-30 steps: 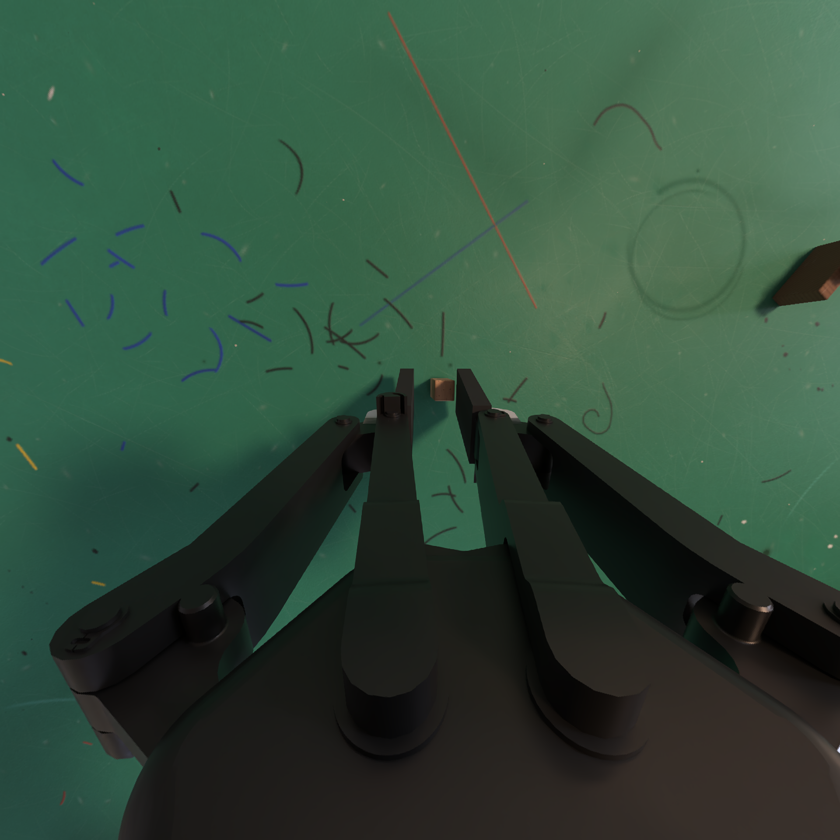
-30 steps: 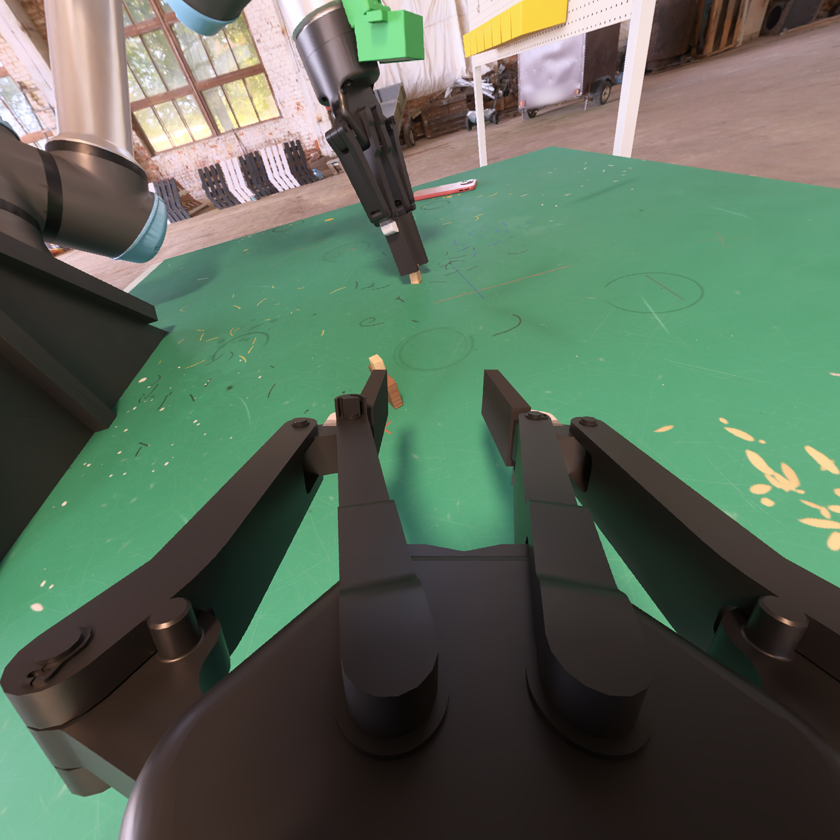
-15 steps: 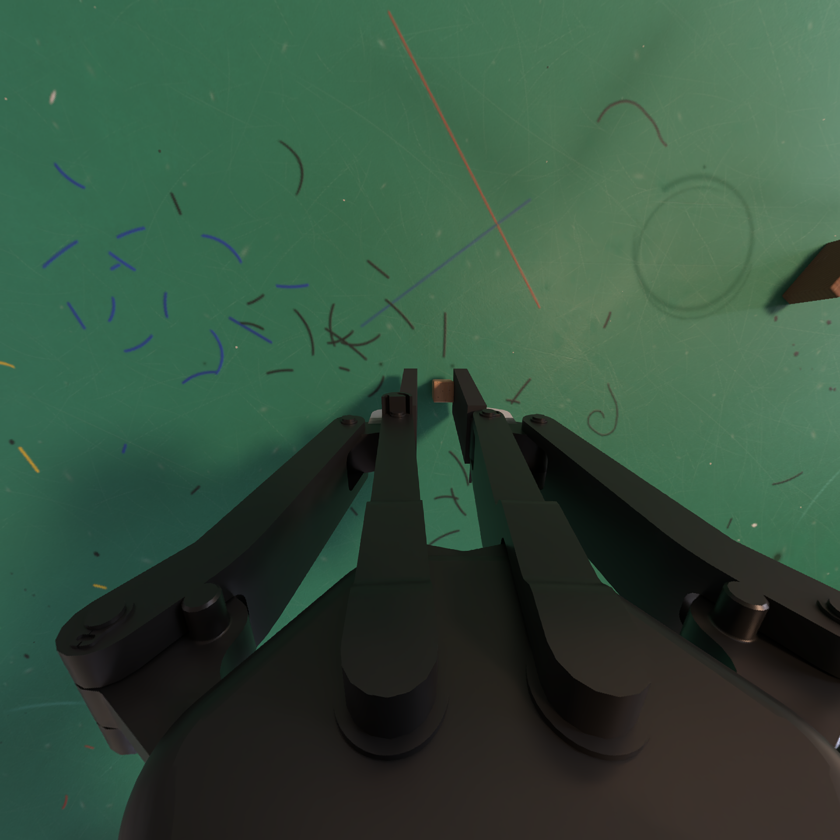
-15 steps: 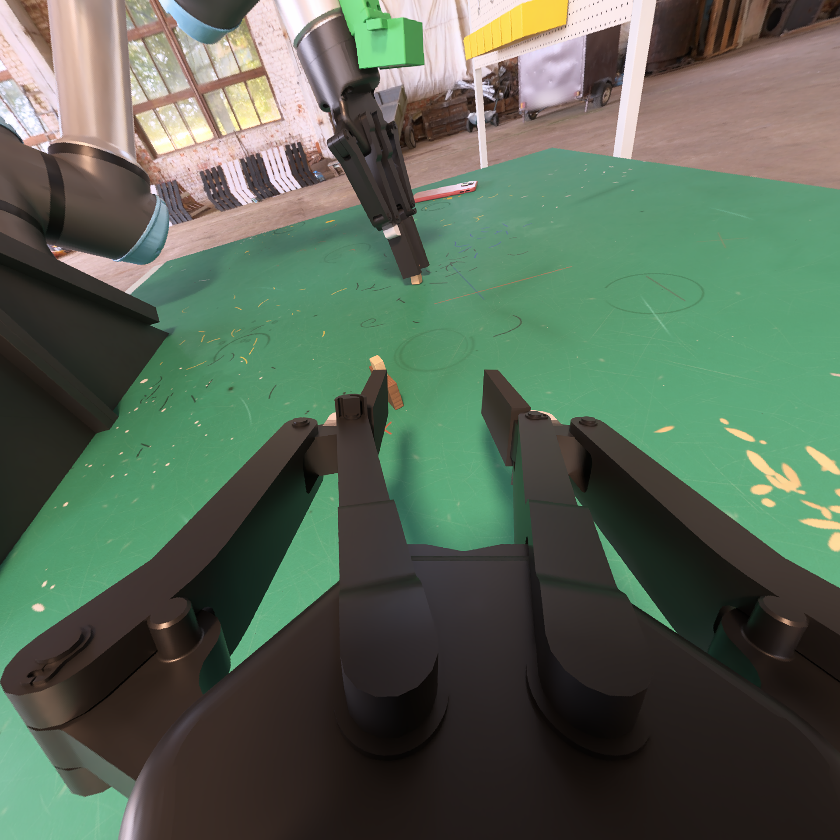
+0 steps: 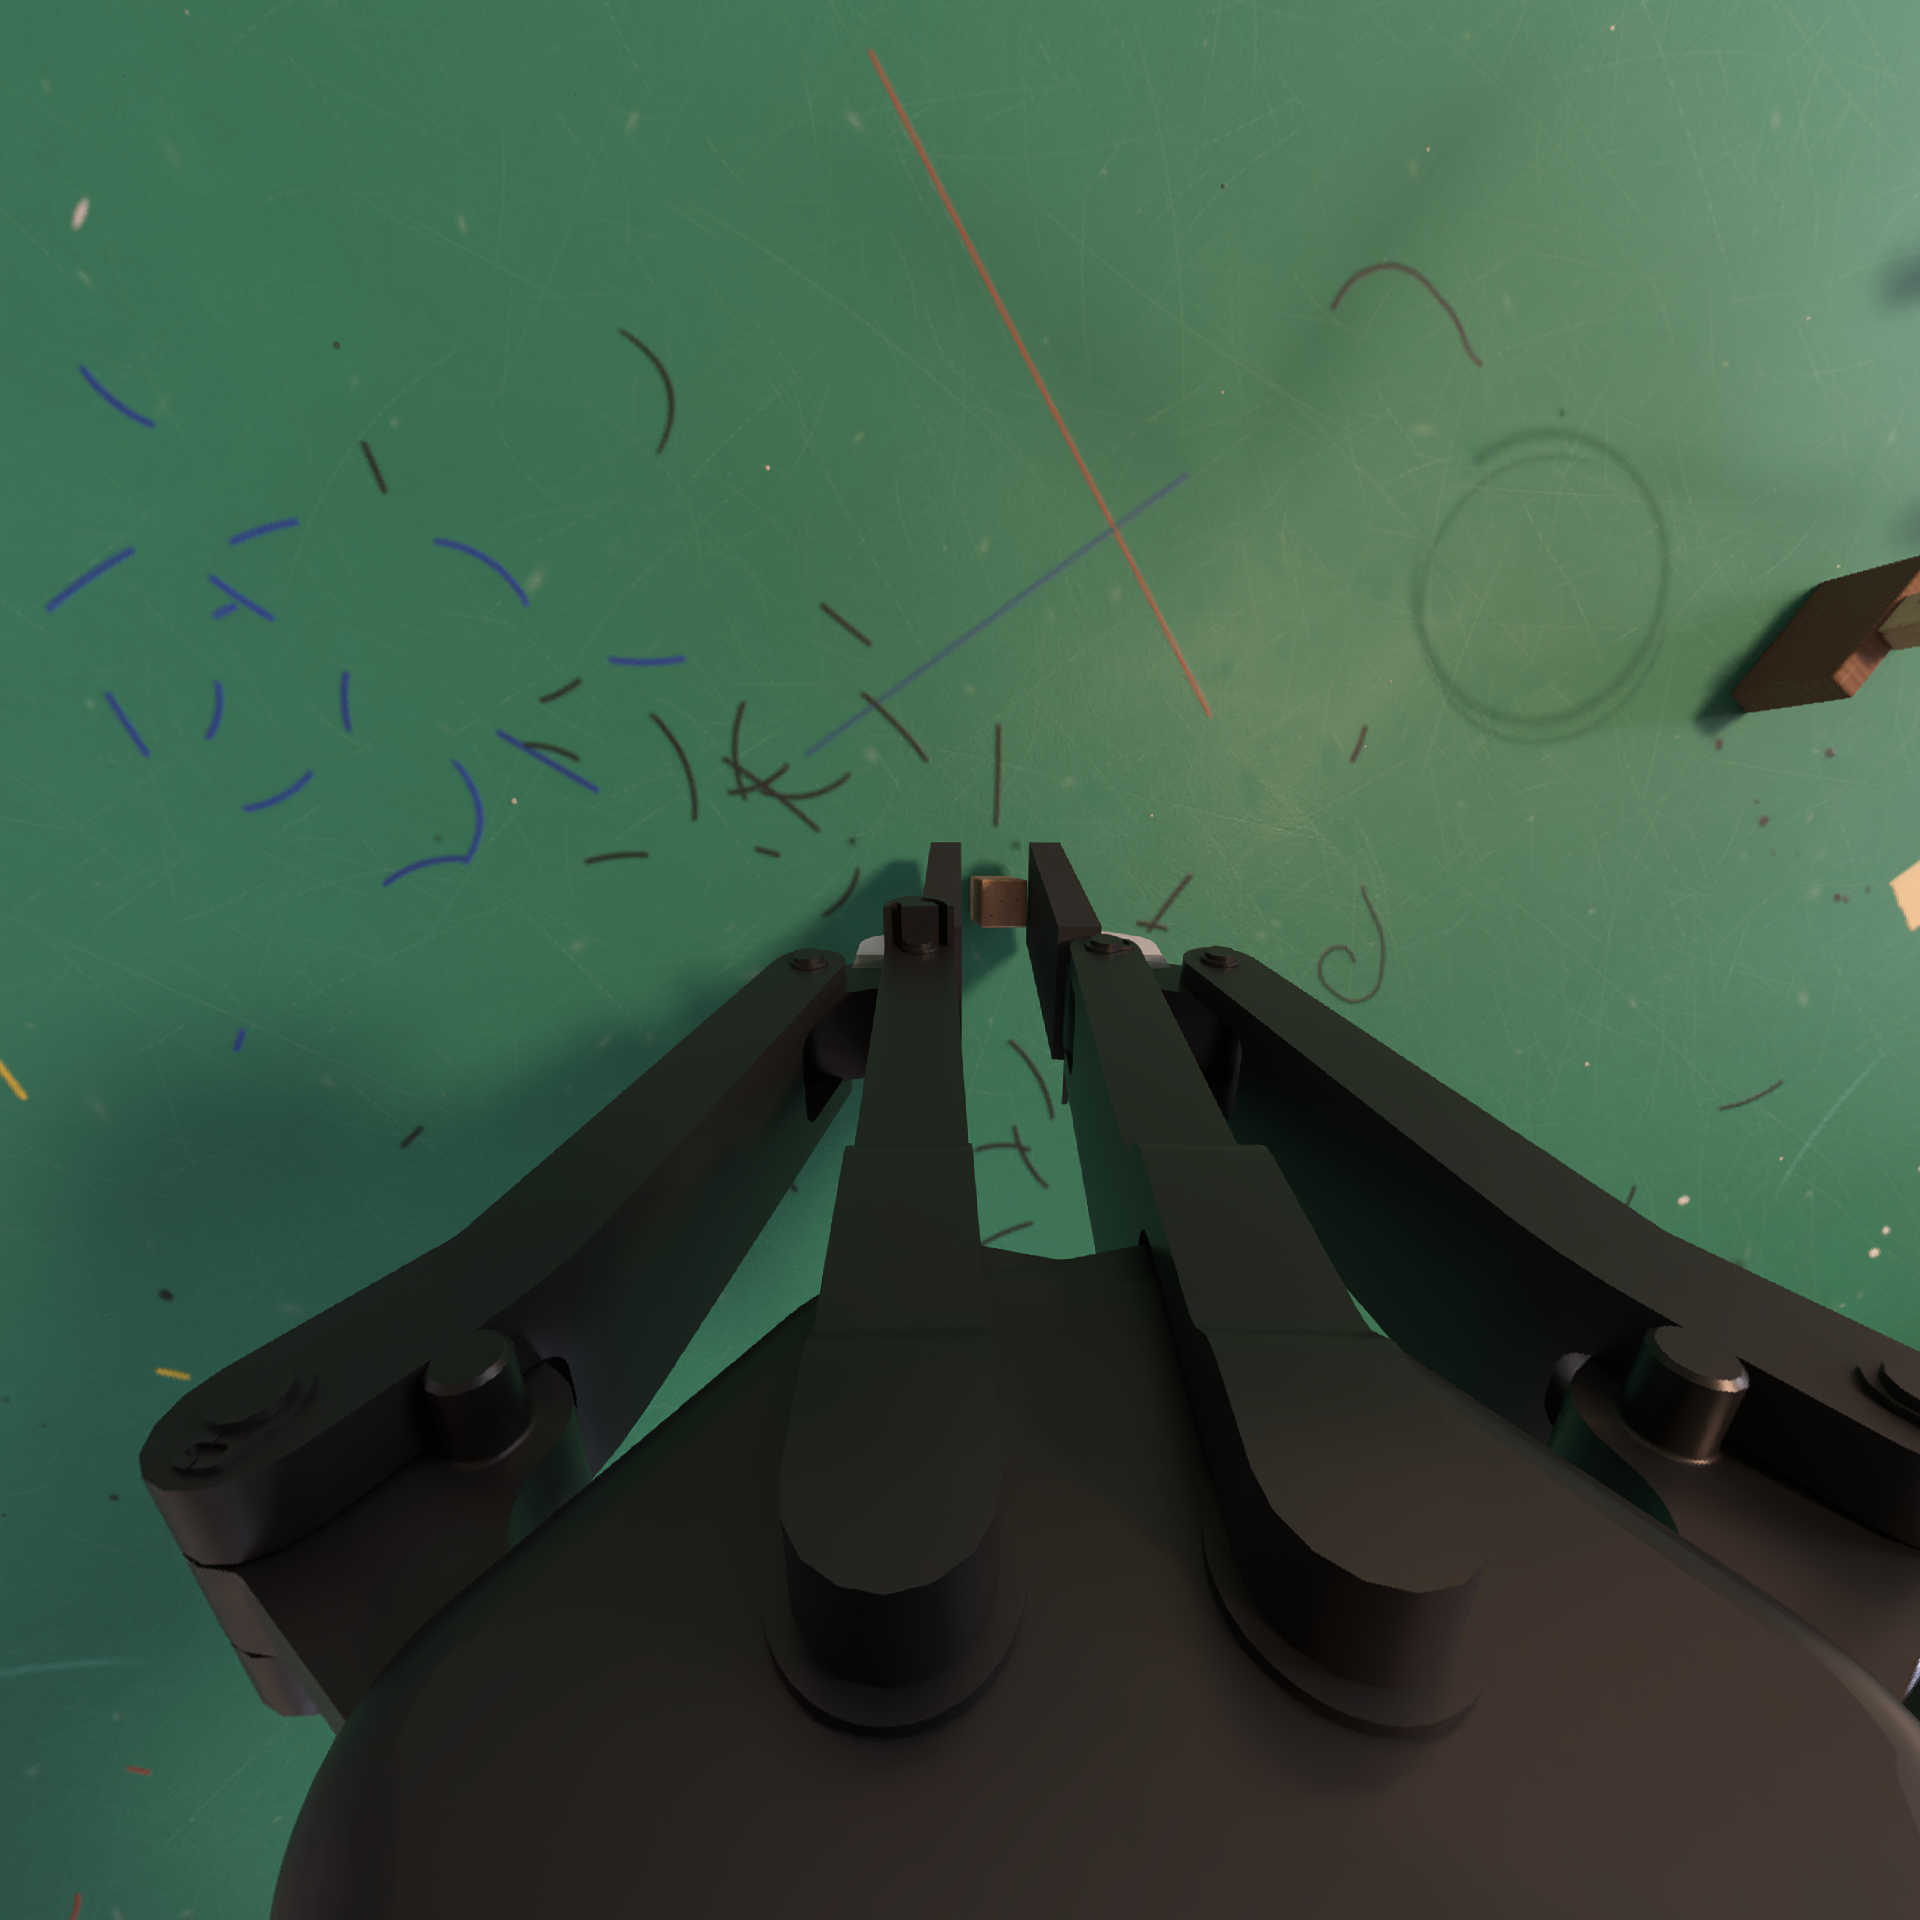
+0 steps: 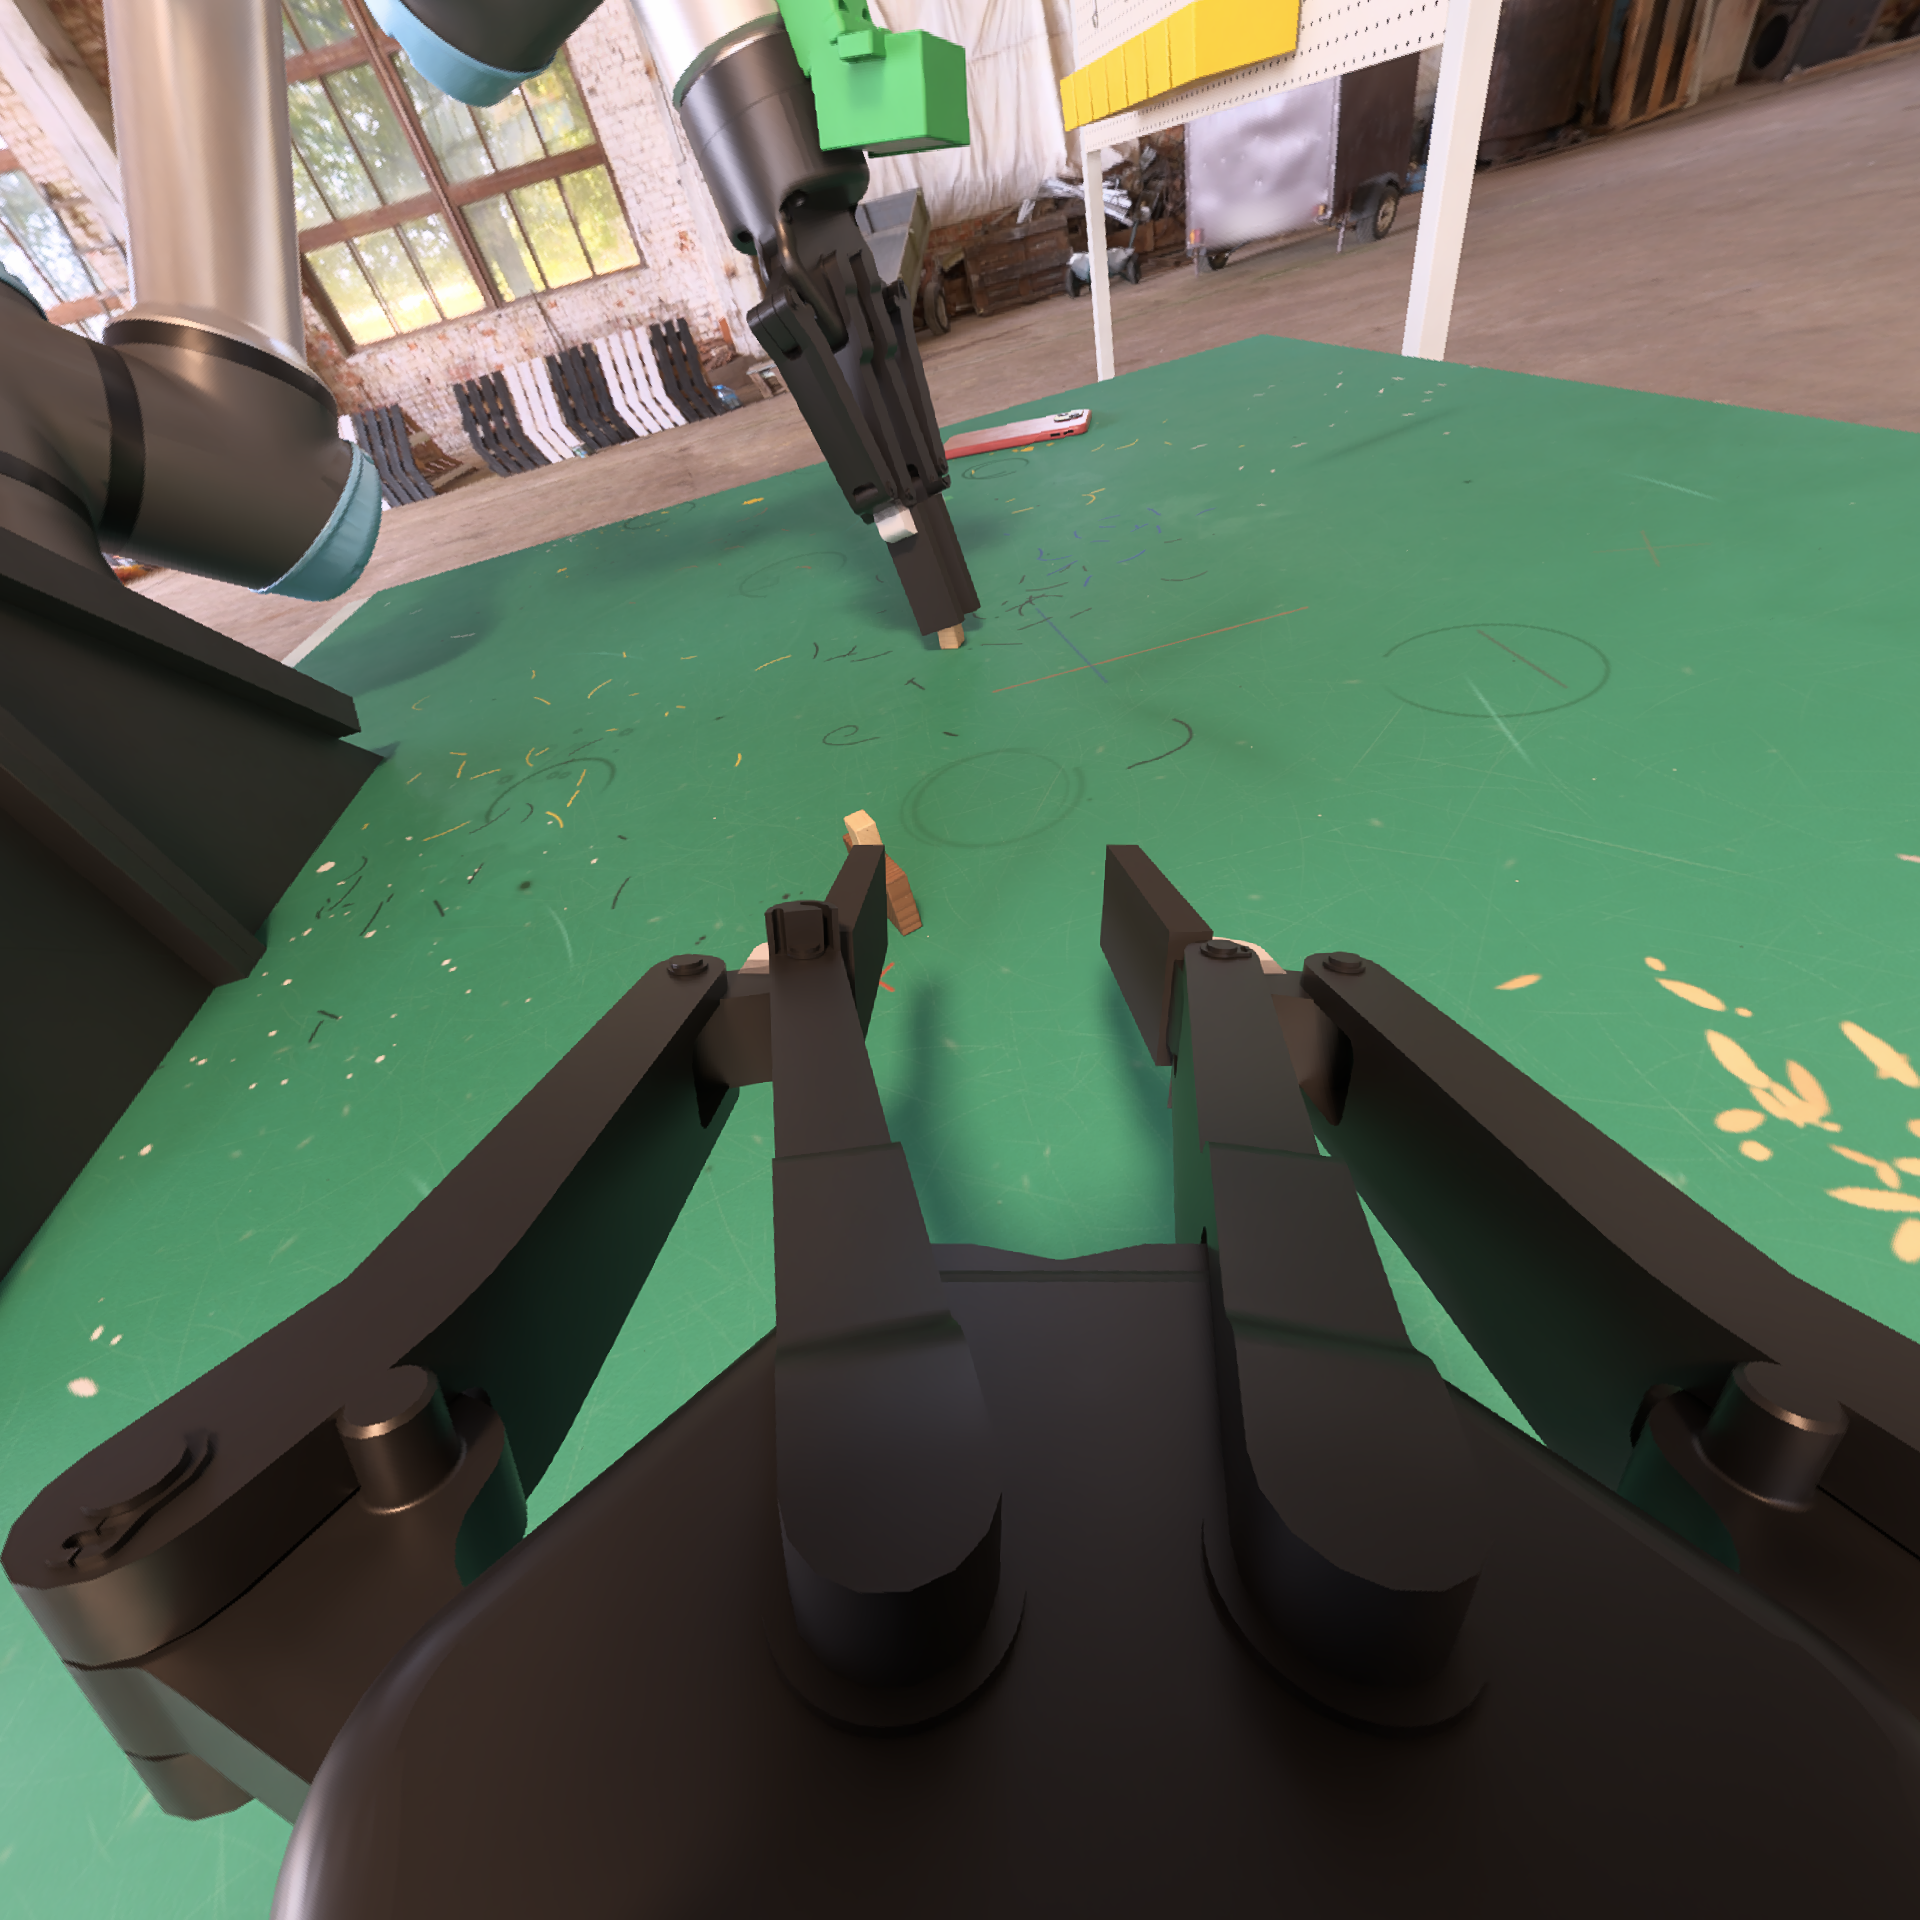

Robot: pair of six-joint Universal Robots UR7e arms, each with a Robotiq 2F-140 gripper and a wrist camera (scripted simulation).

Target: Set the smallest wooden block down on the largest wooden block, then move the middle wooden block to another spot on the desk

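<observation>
- Left end effector [image 5: 995,883] clamped on small wooden block [image 5: 997,900], low over green surface [image 5: 520,260].
- Right end effector [image 6: 997,914] spread apart, nothing held; another wooden block [image 6: 900,896] just beyond its left fingertip.

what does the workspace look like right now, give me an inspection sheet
Surface: green desk, scuffed, covered in pen marks.
Job's things: smallest wooden block between the left gripper fingers; two more wooden blocks together near the right gripper.
Clutter: red phone at the far edge.
Grippers: left shut on the smallest block; right open, empty.
Cables: nothing seen.
Surroundings: brick hall, windows, pegboard frame.
</observation>
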